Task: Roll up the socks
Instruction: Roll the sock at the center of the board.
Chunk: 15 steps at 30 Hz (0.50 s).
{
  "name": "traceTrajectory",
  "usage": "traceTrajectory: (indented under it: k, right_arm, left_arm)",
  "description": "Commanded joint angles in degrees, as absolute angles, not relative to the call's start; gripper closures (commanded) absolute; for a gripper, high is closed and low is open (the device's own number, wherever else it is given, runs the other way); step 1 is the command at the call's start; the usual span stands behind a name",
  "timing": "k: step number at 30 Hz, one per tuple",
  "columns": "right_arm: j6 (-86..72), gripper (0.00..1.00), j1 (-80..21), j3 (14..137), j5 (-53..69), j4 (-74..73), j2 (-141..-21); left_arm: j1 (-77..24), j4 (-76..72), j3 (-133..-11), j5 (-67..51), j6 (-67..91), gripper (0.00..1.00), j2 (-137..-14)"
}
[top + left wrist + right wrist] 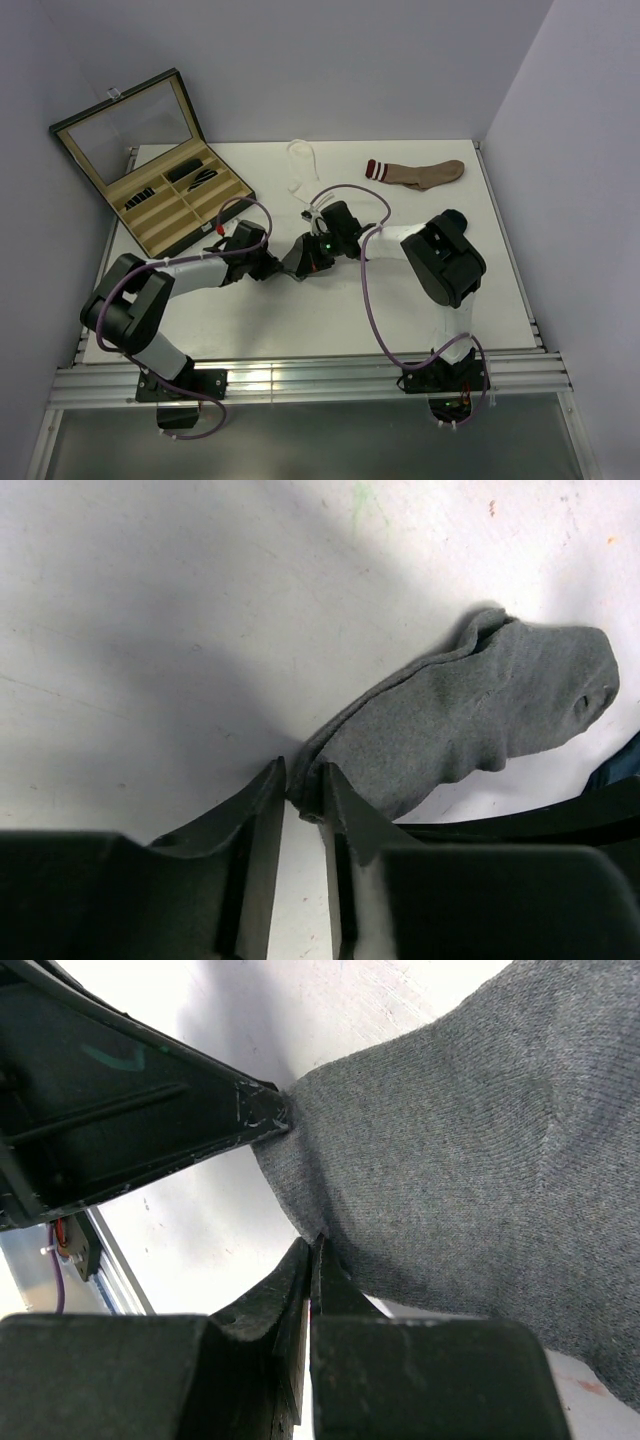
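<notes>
Since both hands meet at one end of the grey sock mid-table, rolling runs along its long axis, away from the left hand. Left hand's narrowed onto the edge, grip unclear; right hand pinches it closed.

Both claws crowd grey sock mid-table; open case blocks far-left corner

Both arms meet mid-table over a dark grey sock.

White table carries open case, white sock, brown sock
</notes>
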State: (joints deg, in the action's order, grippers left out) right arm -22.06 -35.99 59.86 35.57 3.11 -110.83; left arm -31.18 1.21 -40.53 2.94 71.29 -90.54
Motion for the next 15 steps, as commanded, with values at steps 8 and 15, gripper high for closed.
traceTrajectory:
  k: [8, 15]
  right_arm:
    - [-21.4, 0.98, -35.7, 59.5, 35.3, 5.5, -110.4]
    - [-20.0, 0.73, -37.0, 54.9, 32.3, 9.9, -104.4]
  left_arm:
    - [-31.6, 3.4, -43.7, 4.8, 72.0, 0.94, -91.0]
    - [-31.6, 8.3, -47.5, 3.7, 71.3, 1.00, -93.0]
